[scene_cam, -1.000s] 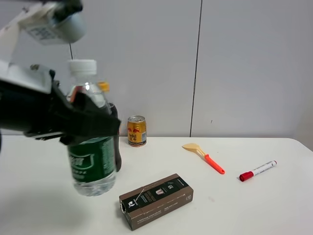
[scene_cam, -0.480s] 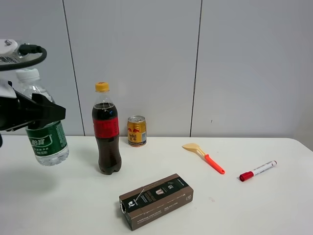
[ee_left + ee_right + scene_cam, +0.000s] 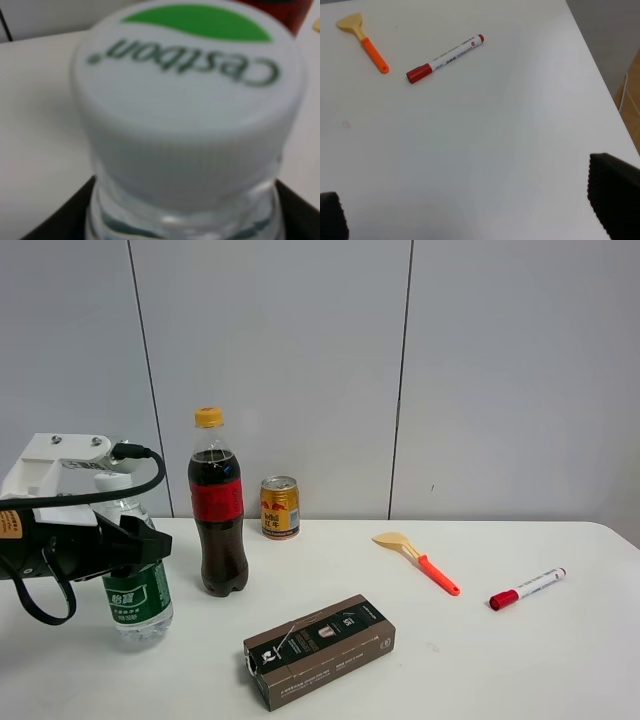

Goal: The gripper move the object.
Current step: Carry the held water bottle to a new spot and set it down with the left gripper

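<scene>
Brown card comes nearest: a flat carton [image 3: 320, 648] lies close to the front of the white table [image 3: 520, 670]. Left of it and a little further back, the small clear water bottle [image 3: 135, 595] stands upright with its base down at the tabletop, though whether it actually rests there cannot be told. The left gripper [image 3: 130, 545] reaches in from the left and is clamped around the bottle's shoulder, just above the green label. Its black jaws sit on either side, and the white cap [image 3: 187, 100], printed "Cestbon", rises above them. The right gripper [image 3: 472, 205] hangs over bare table on the right side, its jaws wide apart and holding nothing. Beyond it lie a red-capped marker [image 3: 527, 588] and then an orange-handled spatula [image 3: 415, 560]. Just right of the held bottle, slightly further back and apart from it, stands the taller cola bottle [image 3: 220, 510]. A gold can [image 3: 280, 507] sits last, by the grey wall [image 3: 500, 370].
</scene>
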### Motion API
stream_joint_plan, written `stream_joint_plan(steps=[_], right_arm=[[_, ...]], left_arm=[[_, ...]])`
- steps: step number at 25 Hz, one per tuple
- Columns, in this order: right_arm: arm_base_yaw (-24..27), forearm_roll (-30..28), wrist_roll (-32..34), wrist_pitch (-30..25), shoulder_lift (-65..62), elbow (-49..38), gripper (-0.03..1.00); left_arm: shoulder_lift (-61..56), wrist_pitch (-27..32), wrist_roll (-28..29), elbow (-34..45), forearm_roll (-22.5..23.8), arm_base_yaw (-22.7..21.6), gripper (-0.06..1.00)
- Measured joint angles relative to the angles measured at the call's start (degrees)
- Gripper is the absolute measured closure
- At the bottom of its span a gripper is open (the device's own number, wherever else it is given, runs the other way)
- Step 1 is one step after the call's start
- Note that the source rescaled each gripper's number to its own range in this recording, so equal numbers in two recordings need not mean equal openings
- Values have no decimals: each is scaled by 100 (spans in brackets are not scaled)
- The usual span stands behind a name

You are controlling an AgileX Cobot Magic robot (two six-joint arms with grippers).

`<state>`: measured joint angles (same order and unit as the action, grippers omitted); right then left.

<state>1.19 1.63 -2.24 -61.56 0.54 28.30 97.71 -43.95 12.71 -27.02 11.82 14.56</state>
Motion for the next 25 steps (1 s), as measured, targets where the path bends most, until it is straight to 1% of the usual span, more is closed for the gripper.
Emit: stream_joint_plan(steps=[3,7,16,25], right_arm=[[0,0,0,0,0,0,-3],[0,0,0,0,0,0,-3],[0,0,0,0,0,0,-3],[0,0,0,0,0,0,-3]], left_arm=[[187,-246,0,0,-60,-4,87],[360,-364,0,-3,-108,-19,87],[766,-965,-20,-10,-75,-19,87],[1088,-1485,-434,-17,74,-19,87]])
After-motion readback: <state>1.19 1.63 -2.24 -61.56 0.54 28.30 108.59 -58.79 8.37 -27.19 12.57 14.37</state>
